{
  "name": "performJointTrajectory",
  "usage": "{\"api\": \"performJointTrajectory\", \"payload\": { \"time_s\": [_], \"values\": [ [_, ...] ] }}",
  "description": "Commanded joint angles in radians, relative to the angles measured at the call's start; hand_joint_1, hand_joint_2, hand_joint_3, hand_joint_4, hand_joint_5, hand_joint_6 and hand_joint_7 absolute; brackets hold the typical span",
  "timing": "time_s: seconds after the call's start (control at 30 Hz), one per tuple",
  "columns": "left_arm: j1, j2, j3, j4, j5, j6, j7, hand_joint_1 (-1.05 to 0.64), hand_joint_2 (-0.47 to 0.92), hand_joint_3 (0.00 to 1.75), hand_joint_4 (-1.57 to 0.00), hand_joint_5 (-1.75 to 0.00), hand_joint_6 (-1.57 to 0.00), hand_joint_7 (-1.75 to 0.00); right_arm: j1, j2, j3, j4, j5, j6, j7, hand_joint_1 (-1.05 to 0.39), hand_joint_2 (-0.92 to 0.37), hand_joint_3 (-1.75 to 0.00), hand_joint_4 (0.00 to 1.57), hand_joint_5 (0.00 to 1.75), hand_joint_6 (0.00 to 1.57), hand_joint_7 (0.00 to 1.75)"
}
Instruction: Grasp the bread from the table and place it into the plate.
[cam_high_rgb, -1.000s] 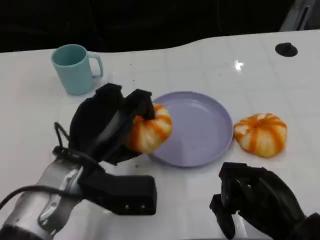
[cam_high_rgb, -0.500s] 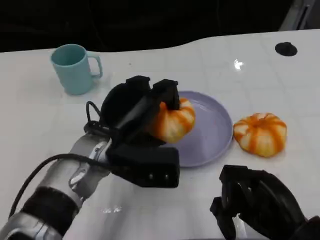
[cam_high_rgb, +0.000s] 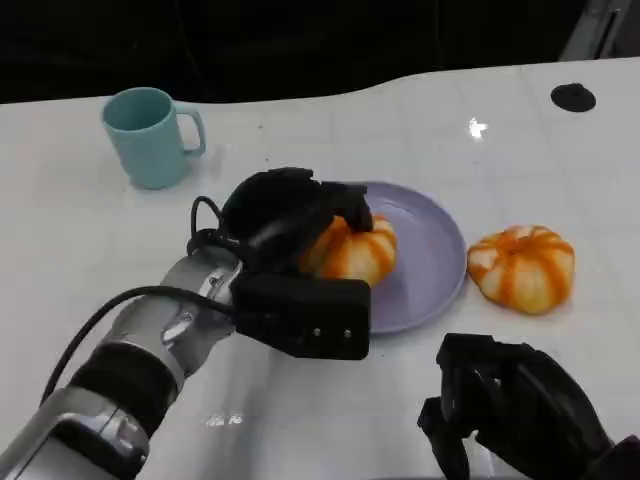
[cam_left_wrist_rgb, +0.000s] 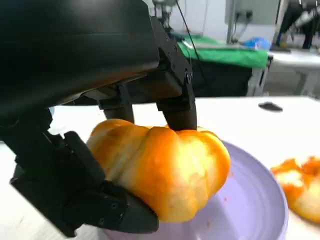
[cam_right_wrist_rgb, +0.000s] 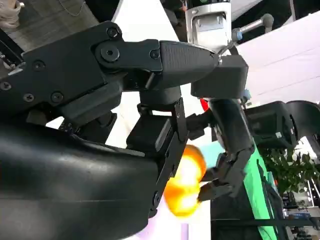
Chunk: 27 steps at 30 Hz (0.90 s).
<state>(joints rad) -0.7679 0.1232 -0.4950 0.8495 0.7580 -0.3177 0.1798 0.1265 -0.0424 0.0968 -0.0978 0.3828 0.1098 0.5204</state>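
Bread (cam_high_rgb: 358, 252), an orange-striped bun, sits in the grasp of the left hand (cam_high_rgb: 285, 215) over the left part of the purple plate (cam_high_rgb: 425, 262). The black fingers wrap it from above and from the side nearest the robot, so the bun lies just beyond and below the hand, toward the plate's middle. In the left wrist view the bread (cam_left_wrist_rgb: 162, 167) is clamped between fingers (cam_left_wrist_rgb: 172, 97) on its far top and the lower part of the hand beneath it, and its underside looks to be at or just above the plate (cam_left_wrist_rgb: 250, 210) surface; I cannot tell whether it already touches. Its long axis runs roughly across the hand's reach, parallel to the plate's near rim.

The coming move seems to turn on that vertical gap: the bun is already inside the rim, so what remains is probably a short settle downward and a release, with the fingers opening away from the plate's centre.

A 2nd bun (cam_high_rgb: 522, 267) lies on the table (cam_high_rgb: 80, 250) just to the right of the plate, apart from its rim and nearer the right hand (cam_high_rgb: 510, 405), which hovers above the table's near edge with fingers curled in on nothing. A teal mug (cam_high_rgb: 150, 137) stands well off to the left rear.
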Motion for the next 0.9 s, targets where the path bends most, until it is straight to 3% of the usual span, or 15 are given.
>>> {"api": "performJointTrajectory", "payload": {
  "time_s": [0.03, 0.13, 0.27, 0.47, 0.7, 0.83, 0.9],
  "values": [
    [-0.017, 0.026, -0.021, -0.043, 0.000, 0.045, -0.096, -0.61, 0.92, 0.30, -0.27, -0.42, -0.31, -0.01, 0.012, -0.005, -0.005, -0.019, 0.009, 0.001, -0.002, -0.93, -0.81, -0.58, 1.22, 1.63, 1.05, 1.52],
    [-0.008, 0.040, -0.033, -0.083, 0.005, 0.077, -0.158, -0.81, 0.92, 0.45, -0.04, -0.31, -0.13, 0.00, 0.013, -0.006, -0.007, -0.021, 0.011, 0.003, -0.004, -0.93, -0.80, -0.59, 1.22, 1.63, 1.05, 1.51],
    [0.010, 0.064, -0.040, -0.137, 0.009, 0.097, -0.203, -0.91, 0.92, 0.54, 0.00, -0.19, -0.09, 0.00, 0.011, -0.007, -0.009, -0.021, 0.008, 0.003, -0.006, -0.92, -0.80, -0.59, 1.22, 1.64, 1.05, 1.51],
    [0.074, 0.112, -0.024, -0.256, -0.011, 0.099, -0.248, -0.92, 0.92, 0.56, -0.02, -0.21, -0.10, -0.02, 0.009, -0.009, -0.011, -0.022, 0.013, 0.006, -0.004, -0.91, -0.81, -0.60, 1.22, 1.63, 1.04, 1.53],
    [0.195, 0.164, 0.055, -0.429, -0.131, 0.058, -0.292, -0.86, 0.92, 0.50, -0.02, -0.46, -0.21, -0.05, 0.012, -0.009, -0.011, -0.031, 0.019, 0.016, -0.005, -0.92, -0.80, -0.58, 1.22, 1.63, 1.03, 1.53],
    [0.273, 0.171, 0.123, -0.509, -0.259, 0.029, -0.331, -0.75, 0.92, 0.44, -0.15, -0.59, -0.28, -0.08, 0.012, -0.007, -0.008, -0.031, 0.012, 0.015, -0.008, -0.93, -0.81, -0.57, 1.22, 1.64, 1.04, 1.52],
    [0.336, 0.166, 0.171, -0.559, -0.362, 0.019, -0.362, -0.71, 0.92, 0.40, -0.27, -0.82, -0.37, -0.09, 0.012, -0.006, -0.006, -0.031, 0.006, 0.011, -0.010, -0.93, -0.81, -0.56, 1.22, 1.64, 1.04, 1.52]
  ]
}}
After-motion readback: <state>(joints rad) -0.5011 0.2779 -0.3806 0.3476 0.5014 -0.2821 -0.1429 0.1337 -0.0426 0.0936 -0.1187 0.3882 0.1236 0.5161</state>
